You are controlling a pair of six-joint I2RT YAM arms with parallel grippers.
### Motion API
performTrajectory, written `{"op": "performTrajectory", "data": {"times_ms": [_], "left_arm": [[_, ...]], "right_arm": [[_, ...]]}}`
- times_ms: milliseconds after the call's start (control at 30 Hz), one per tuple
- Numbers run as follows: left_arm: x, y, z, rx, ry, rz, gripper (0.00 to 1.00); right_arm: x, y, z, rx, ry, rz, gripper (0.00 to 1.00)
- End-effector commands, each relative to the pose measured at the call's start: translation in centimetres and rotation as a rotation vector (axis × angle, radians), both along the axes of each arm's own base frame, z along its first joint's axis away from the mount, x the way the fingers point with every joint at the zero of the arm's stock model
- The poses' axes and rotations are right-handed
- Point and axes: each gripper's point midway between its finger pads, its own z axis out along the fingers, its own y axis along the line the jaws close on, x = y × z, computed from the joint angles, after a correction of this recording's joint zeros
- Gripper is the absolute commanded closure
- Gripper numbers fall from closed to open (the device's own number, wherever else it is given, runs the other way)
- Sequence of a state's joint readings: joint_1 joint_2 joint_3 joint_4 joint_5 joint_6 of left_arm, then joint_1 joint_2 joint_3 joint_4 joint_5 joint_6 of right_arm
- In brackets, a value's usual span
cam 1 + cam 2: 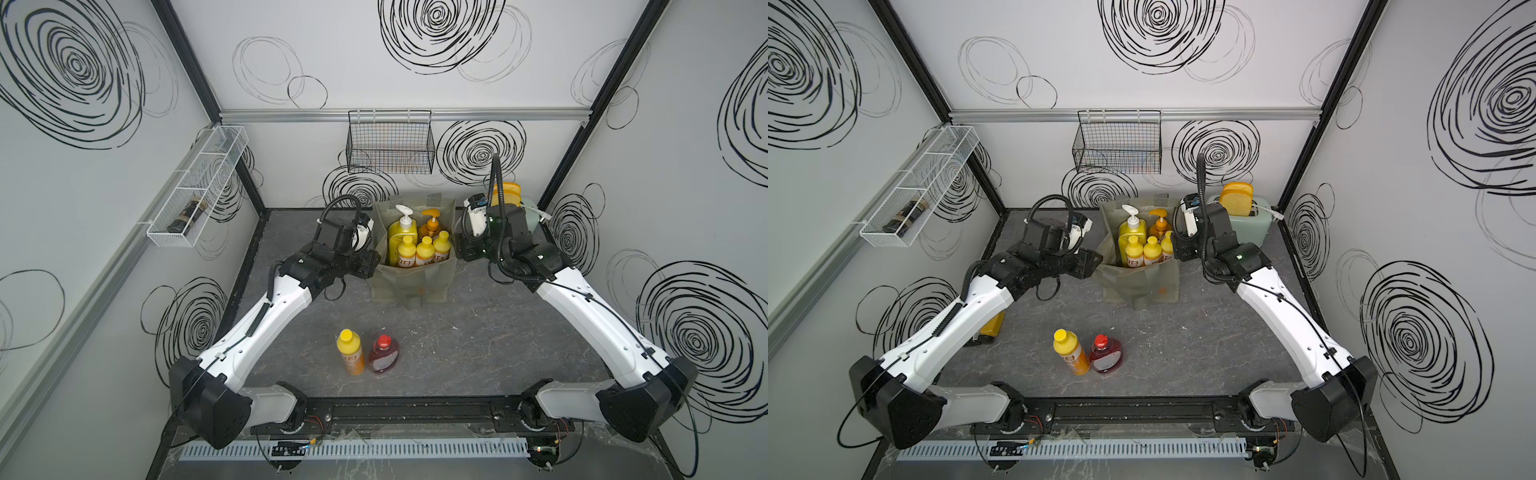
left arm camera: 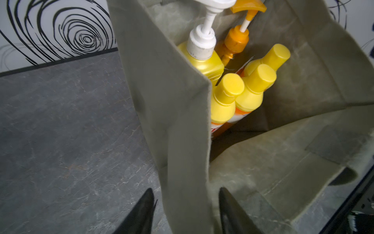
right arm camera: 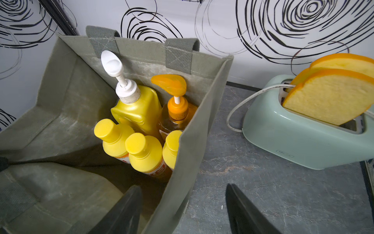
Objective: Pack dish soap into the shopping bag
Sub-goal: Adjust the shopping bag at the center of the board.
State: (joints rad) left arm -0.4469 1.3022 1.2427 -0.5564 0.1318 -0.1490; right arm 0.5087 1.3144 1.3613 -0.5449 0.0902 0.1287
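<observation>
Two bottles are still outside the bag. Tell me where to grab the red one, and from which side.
Take the red bottle by its narrow neck, just under the cap, coming down from above. It stands upright, and its squat body looks wide for a pinch. The yellow-capped bottle stands close on its left, so a front-to-back pinch is probably safest.
</observation>
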Motion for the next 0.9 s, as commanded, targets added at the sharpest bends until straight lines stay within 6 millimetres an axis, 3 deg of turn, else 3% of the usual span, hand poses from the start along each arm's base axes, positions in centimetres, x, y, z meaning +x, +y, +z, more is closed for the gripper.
{"op": "performTrajectory", "data": {"times_ms": [0,167,400,500,633,867], "left_arm": [[-1.0,-0.5,0.6,-0.053,-0.005,-0.026,0.57],[-1.9,-1.2,1.3,-0.112,0.004,-0.054,0.8],[-2.9,-2.9,2.9,-0.241,0.029,-0.116,1.0],[-3.3,-3.6,3.6,-0.294,0.042,-0.14,1.0],[-3.8,-4.1,4.6,-0.347,0.045,-0.162,1.0],[-4.6,-4.5,6.3,-0.41,0.031,-0.184,1.0]], "right_arm": [[-0.1,0.9,-1.3,0.01,0.037,0.039,0.35],[-0.4,2.0,-2.0,0.013,0.062,0.07,0.45],[-0.5,1.4,-1.4,-0.005,0.046,0.059,0.8],[-0.4,1.0,-0.6,-0.006,0.028,0.054,0.92],[0.2,0.4,0.6,-0.003,0.006,0.043,1.0],[1.2,0.1,2.3,0.012,-0.024,0.043,1.0]]}}
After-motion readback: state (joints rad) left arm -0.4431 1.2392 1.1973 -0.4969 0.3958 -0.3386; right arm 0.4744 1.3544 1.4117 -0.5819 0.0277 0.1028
